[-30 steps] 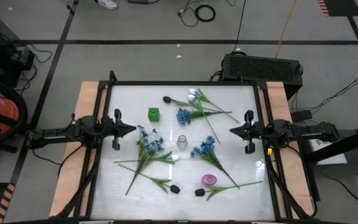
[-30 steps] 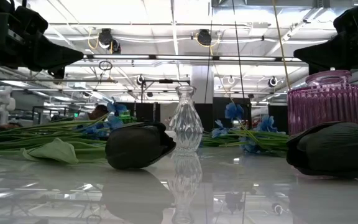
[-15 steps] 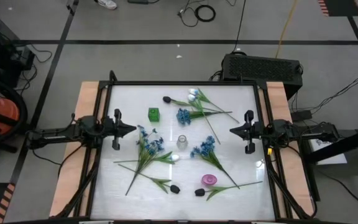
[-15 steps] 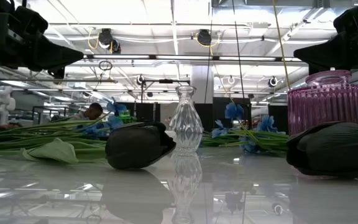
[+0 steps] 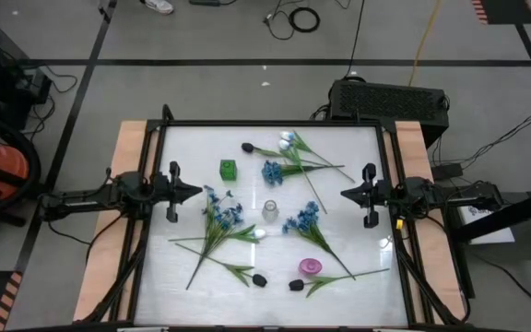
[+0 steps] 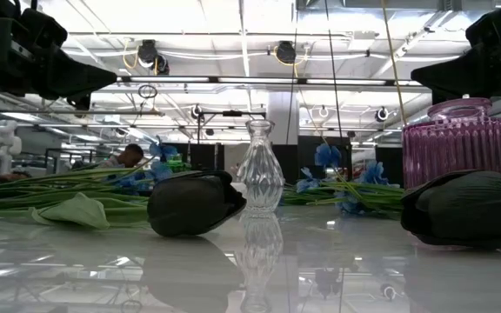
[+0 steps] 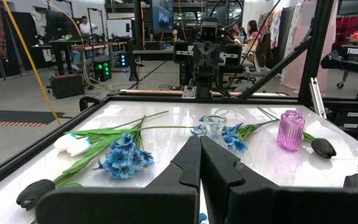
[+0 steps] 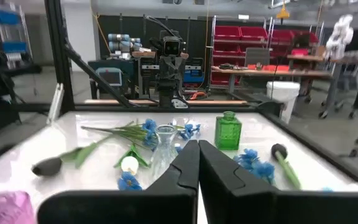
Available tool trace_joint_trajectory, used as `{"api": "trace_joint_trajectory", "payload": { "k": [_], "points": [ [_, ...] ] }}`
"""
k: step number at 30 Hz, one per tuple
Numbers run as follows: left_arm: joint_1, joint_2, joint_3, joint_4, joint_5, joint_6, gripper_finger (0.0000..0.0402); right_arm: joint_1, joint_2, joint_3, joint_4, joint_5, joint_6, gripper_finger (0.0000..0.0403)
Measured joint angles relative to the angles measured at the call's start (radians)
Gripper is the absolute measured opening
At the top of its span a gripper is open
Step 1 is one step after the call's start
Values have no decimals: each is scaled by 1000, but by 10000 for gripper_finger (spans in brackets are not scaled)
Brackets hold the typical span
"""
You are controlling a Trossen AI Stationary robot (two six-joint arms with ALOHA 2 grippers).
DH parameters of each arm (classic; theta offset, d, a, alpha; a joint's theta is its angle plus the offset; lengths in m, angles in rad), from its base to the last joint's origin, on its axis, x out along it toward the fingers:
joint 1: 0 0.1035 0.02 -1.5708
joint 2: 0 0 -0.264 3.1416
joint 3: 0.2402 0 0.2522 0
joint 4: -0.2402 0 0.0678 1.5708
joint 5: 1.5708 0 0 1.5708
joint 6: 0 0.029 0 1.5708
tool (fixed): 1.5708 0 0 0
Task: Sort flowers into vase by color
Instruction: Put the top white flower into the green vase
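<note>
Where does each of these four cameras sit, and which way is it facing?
High view: overhead, straight down on the white table; both arms show.
Low view: at tabletop level, facing the clear glass vase; arms overhead.
Left wrist view: on the left arm, looking across past its shut left hand.
Right wrist view: looking back across past the shut right hand.
All four share the clear vase.

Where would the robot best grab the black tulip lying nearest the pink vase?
Probably on the thin green stem just behind the black tulip, coming straight down from above. It lies flat on the table, and the stem is narrower than the bulky bud beside the pink vase.
</note>
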State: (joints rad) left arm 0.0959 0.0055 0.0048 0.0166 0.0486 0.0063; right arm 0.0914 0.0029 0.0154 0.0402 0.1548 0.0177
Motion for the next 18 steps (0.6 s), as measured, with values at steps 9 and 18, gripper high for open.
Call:
{"api": "trace_joint_trajectory", "payload": {
  "k": [9,18],
  "points": [
    [0,0,0,0,0,0,6,0,0,0,0,1,109,0],
    [0,0,0,0,0,0,6,0,33,73,32,-28,63,0]
  ]
}}
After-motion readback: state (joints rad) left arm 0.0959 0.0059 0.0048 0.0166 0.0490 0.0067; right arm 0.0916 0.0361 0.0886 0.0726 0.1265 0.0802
